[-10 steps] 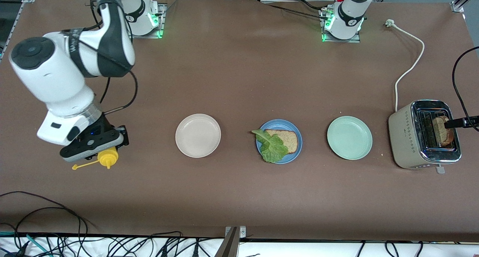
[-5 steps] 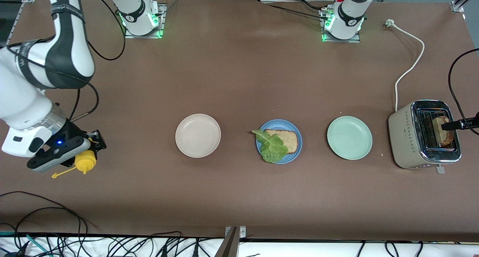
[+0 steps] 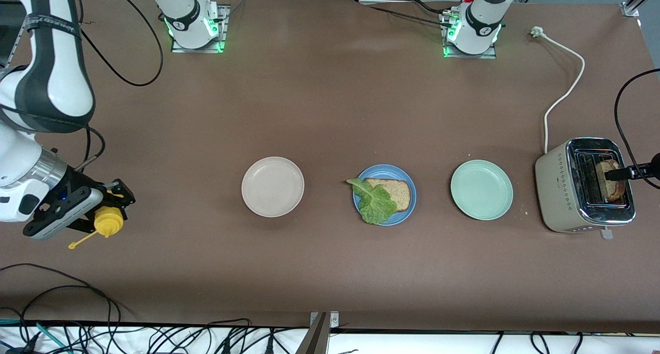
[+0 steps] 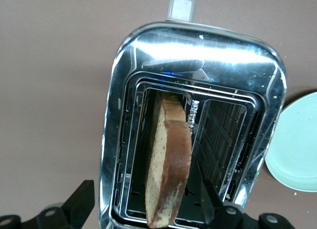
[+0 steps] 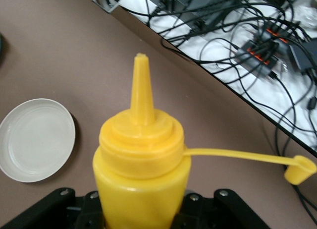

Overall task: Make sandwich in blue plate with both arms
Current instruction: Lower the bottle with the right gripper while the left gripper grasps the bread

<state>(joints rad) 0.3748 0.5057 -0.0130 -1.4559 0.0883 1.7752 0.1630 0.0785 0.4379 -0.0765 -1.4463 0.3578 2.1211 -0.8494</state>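
From the front view, the blue plate (image 3: 384,195) sits mid-table between an off-white plate (image 3: 273,186) and a mint-green plate (image 3: 481,189), and it already has one bread slice (image 3: 394,191) with a lettuce leaf (image 3: 375,201) partly over it, so I'd say the top slice is what's missing. That slice looks to be the toast (image 3: 610,179) standing in the toaster (image 3: 585,185) at the left arm's end of the table, with the left gripper (image 3: 626,173) right over it. The right gripper (image 3: 105,209) is up over the right arm's end, clamped on a yellow squeeze bottle (image 3: 107,222), well apart from the plates. In the left wrist view the toast (image 4: 168,159) stands on edge in one slot of the toaster (image 4: 193,55), long axis running along the slot, and the left gripper's fingers (image 4: 81,199) are spread wide, one each side of the slice's flat faces and not touching it. So the left arm is clearly the one for this grab. The right wrist view just shows the bottle (image 5: 141,164) pinched low down, cap dangling, nozzle up.
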